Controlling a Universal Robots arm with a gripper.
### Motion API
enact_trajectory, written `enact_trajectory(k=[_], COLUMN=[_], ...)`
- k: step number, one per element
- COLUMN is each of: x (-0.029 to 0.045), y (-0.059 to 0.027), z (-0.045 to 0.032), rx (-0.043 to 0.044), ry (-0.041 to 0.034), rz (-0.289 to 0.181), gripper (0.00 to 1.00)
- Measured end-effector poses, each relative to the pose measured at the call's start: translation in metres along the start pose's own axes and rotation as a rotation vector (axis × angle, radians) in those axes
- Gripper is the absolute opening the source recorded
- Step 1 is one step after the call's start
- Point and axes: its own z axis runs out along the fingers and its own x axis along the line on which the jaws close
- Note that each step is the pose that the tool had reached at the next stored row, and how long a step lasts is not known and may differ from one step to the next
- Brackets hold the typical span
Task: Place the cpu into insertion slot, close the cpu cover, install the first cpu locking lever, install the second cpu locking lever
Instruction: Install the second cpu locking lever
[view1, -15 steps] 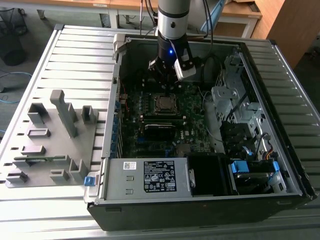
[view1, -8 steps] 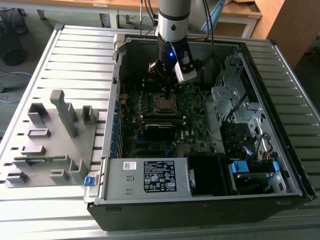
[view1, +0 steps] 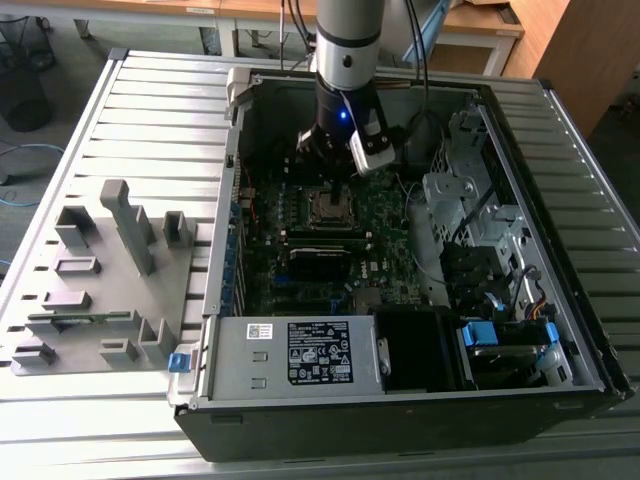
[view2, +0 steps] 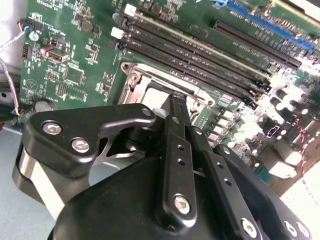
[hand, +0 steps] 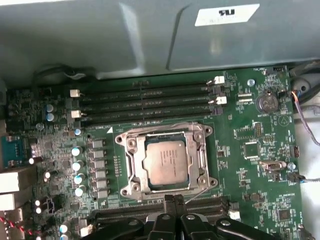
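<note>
Gripper (hand: 173, 201): jaws pressed together, nothing held, tip low just beside the socket edge, over the black memory slots (hand: 207, 204). Cpu (hand: 167, 162) sits flat in the socket, silver top up, seen through the window of the cover (hand: 131, 167), which lies down flat. Cpu is straight ahead of the tip, close. It is square with no long axis, edges parallel to the slots. In the exterior view the gripper (view1: 340, 190) hangs upright over the motherboard (view1: 385, 215).

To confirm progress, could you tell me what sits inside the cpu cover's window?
The cpu fills the window of the cpu cover, metal top up. Whatever lies beneath the cpu is covered by it.
</note>
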Motion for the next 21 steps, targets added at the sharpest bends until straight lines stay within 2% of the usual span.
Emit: enact_trajectory(k=[7,21], x=[-0.0007,-0.0007], y=[-0.0061,-0.0066], z=[0.0,0.0012], rx=[-0.0007,-0.0023], ry=[0.0001,0.0007], rz=[-0.001,-0.035], gripper=[0.1,0.1])
